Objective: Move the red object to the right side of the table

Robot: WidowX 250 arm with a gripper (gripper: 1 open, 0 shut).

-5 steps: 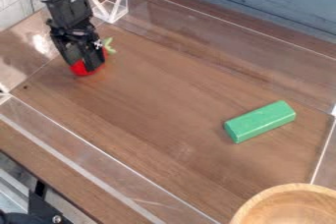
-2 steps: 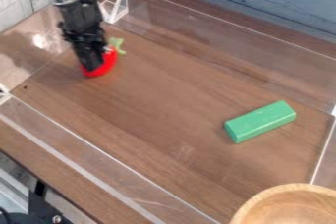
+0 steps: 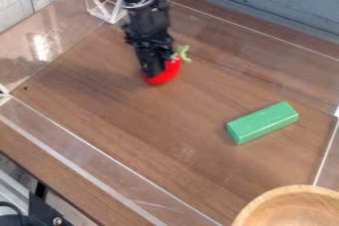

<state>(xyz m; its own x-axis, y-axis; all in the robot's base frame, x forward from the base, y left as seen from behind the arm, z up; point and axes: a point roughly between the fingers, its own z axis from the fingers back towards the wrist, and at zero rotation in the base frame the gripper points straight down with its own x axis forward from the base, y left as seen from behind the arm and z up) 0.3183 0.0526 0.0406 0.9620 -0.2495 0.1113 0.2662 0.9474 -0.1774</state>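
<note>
Beneath the pincer (image 3: 154,63), gripped between its closed fingers: red object (image 3: 166,71), green leaf poking out right.
Resting on the table (image 3: 119,121) or just clear of it, impossible to tell. Down-right of the pincer, well apart, green block (image 3: 261,123); farther that way, wooden bowl (image 3: 291,210).

even soft light, pale glare on the table (image 3: 133,136) at upper left, faint reflections along the acrylic walls (image 3: 79,156), low resolution
</note>
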